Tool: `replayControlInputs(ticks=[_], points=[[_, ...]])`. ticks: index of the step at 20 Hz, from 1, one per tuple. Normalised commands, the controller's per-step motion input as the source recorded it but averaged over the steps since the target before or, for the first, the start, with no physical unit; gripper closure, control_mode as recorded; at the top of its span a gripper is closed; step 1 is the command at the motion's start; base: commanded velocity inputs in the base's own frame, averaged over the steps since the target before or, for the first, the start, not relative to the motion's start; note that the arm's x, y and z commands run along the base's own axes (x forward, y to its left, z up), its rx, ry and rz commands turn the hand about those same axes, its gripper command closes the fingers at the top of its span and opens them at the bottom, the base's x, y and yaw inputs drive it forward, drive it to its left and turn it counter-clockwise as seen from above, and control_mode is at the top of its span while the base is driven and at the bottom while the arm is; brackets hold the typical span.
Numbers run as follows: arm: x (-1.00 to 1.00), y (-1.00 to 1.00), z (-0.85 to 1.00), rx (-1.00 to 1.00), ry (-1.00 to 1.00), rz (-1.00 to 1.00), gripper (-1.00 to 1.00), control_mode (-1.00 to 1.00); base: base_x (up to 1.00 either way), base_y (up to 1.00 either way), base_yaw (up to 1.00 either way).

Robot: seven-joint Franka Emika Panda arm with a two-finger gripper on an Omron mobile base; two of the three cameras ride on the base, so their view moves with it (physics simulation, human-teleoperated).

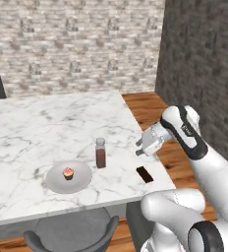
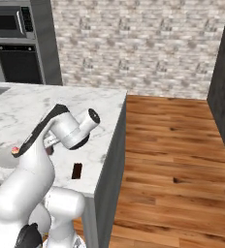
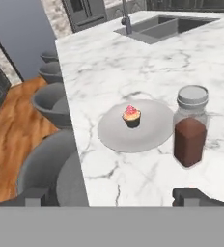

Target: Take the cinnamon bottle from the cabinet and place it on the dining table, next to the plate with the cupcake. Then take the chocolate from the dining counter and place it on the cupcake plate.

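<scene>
Upright on the marble bench (image 1: 47,123) is seen the cinnamon bottle (image 1: 100,153), its long axis vertical and its grey cap uppermost; the glass is filled with brown powder to just below the neck. It is set just beside the plate (image 1: 81,178), on that plate's right side in the left base view, apart from the rim by a narrow strip of marble. At the middle of the plate the cupcake (image 1: 68,173) is carried, pink-topped in a dark case, standing upright.

Nearer the bench's front right corner the chocolate (image 1: 144,173) is laid flat, a small dark bar whose long axis runs roughly from the front edge toward the back of the bench, slightly angled. It is well apart from the plate and is touched by nothing.

The tool (image 1: 139,147) is held above the bench, to the right of the bottle and behind the chocolate in the left base view, clear of both. Its jaws are spread wide and nothing is gripped between them. In the hand view the bottle is found close ahead and to the right, the plate to its left, with the two fingertips (image 3: 186,195) at the lower edge.

No label, brand or writing can be read on the bottle, the chocolate or the plate.

Grey stools (image 3: 51,103) are lined along the bench's edge, and a sink (image 3: 162,26) is set into its far end.
</scene>
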Motion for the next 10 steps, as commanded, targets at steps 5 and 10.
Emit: replayControlInputs(ticks=[5,10], points=[[-0.34,0.00,0.16,-0.08,0.21,-0.44,-1.00,-1.00,0.00,0.00,0.00],[-0.04,0.00,0.28,-0.08,0.20,-0.51,-1.00,-1.00,0.00,0.00,0.00]])
